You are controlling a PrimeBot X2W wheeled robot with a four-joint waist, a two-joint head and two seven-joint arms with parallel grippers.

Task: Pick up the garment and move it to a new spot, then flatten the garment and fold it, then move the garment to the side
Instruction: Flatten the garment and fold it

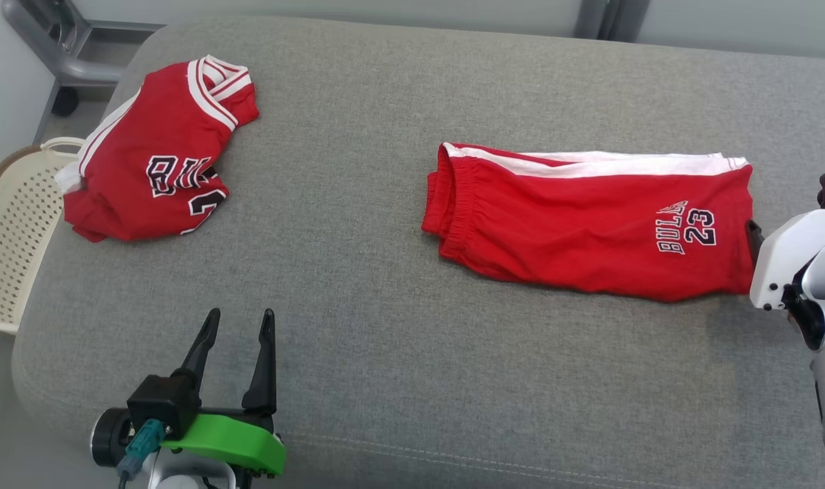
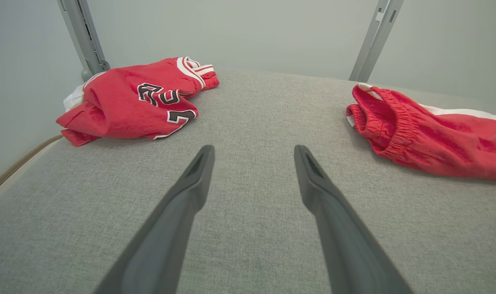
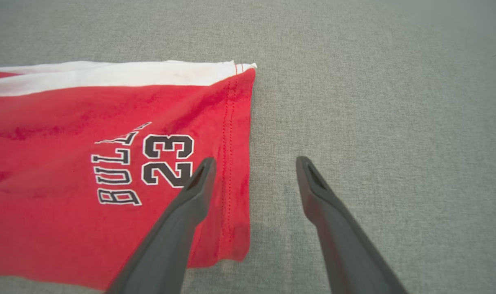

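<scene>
Head view: red shorts (image 1: 575, 224) lie flat on the grey fabric pad (image 1: 385, 353), right of centre, doubled lengthwise, waistband toward the left, white side stripe along the far edge, "BULLS 23" print near the right-hand leg hem. Red jersey (image 1: 154, 156) lies crumpled at the pad's far left corner, well apart from the shorts. Cream perforated basket (image 1: 8, 231) stands just off the pad's left edge. Left gripper (image 1: 241, 314) sits at lower left over bare pad, fingers spread, nothing between them. White wrist housing (image 1: 790, 261) of the right arm sits at the right edge, just beside the shorts' leg hem. Left wrist view: left gripper (image 2: 254, 151) wide open and empty, pointing across bare pad into the gap between jersey (image 2: 129, 102) and the shorts' waistband end (image 2: 395, 130); two grey metal posts (image 2: 84, 36) rise behind the pad. Right wrist view: right gripper (image 3: 256, 161) wide open, holding nothing. One finger (image 3: 191, 196) lies over the shorts (image 3: 68, 163) beside the "23" print, the other over bare pad, the stitched leg hem running between them. Contact with the cloth cannot be told.
</scene>
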